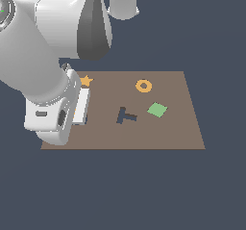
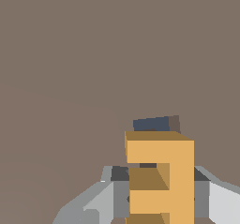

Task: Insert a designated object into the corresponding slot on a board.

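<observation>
Brown board (image 2: 70,54) below — claw (image 2: 161,190) clamps orange E block (image 2: 180,171).

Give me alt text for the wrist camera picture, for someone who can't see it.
An orange-yellow E-shaped block fills the lower part of the view, sitting between the grey gripper fingers on either side. Just beyond it, part of a dark recess shows in the plain brown board, which fills the rest of the picture.

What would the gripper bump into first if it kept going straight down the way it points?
Probably the brown board beneath, met by the orange E block between its fingers; depth is unclear.
</observation>
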### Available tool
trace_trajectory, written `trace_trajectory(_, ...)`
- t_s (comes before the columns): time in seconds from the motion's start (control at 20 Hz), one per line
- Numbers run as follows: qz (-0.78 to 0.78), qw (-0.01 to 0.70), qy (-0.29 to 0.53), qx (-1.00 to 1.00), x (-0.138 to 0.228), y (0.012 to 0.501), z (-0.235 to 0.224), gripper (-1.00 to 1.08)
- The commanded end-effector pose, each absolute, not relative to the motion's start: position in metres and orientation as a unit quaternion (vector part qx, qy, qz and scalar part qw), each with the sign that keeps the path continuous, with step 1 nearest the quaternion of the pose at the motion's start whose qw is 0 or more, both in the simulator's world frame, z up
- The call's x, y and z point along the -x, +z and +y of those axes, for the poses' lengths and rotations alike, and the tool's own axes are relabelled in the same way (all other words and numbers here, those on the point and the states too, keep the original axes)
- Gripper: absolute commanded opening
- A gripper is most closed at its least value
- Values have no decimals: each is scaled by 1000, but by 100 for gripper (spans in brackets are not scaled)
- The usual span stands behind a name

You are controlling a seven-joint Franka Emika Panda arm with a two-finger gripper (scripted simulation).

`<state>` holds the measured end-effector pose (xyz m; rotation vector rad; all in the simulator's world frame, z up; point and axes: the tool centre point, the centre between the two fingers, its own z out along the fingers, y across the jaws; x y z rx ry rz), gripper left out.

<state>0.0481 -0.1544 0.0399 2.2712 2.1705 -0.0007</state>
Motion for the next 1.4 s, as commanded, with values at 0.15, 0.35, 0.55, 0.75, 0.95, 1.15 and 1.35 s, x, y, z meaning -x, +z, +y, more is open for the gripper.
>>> trace_trajectory(0.15, 718, 0, 0, -696, -55, 40, -150, -100)
trace_trajectory(0.35, 727, 0, 0, -687, -58, 40, -148, -100)
trace_trajectory(0.55, 726, 0, 0, -687, -57, 39, -148, -100)
trace_trajectory(0.75, 728, 2, 2, -686, -58, 32, -148, -100)
trace_trajectory(0.95, 728, 2, 2, -686, -58, 30, -148, 100)
trace_trajectory(1.15, 728, 2, 2, -686, -58, 30, -148, 100)
trace_trajectory(1.35, 728, 2, 2, -686, -58, 30, -148, 100)
